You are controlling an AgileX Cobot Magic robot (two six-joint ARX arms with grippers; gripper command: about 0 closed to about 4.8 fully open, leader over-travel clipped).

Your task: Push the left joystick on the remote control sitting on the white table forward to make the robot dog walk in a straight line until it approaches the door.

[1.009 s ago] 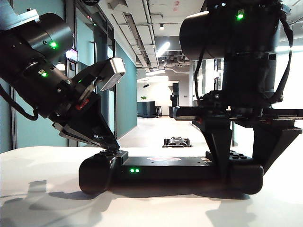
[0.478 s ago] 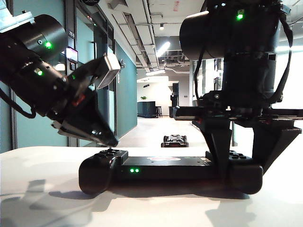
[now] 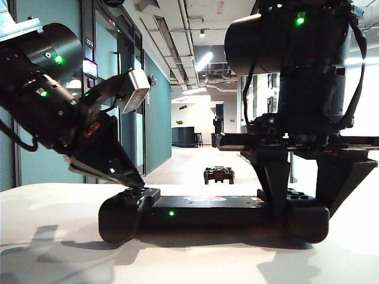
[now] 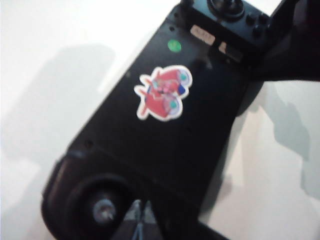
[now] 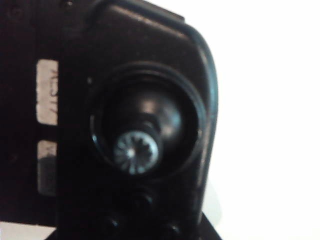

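Your left gripper (image 3: 135, 184), fingers together, tips the left joystick (image 4: 103, 211) of the remote control (image 3: 213, 214) on the white table (image 3: 53, 248), robot dog (image 3: 218, 175) down the corridor, right gripper (image 3: 299, 201) clamped astride the controller's right handle.

We list two black arms: the left arm (image 3: 41, 89) with green lights, a red mark and a silver camera block (image 3: 135, 89); the right arm (image 3: 308, 65) with a green light, looped black cables and broad angular fingers (image 3: 278, 183).
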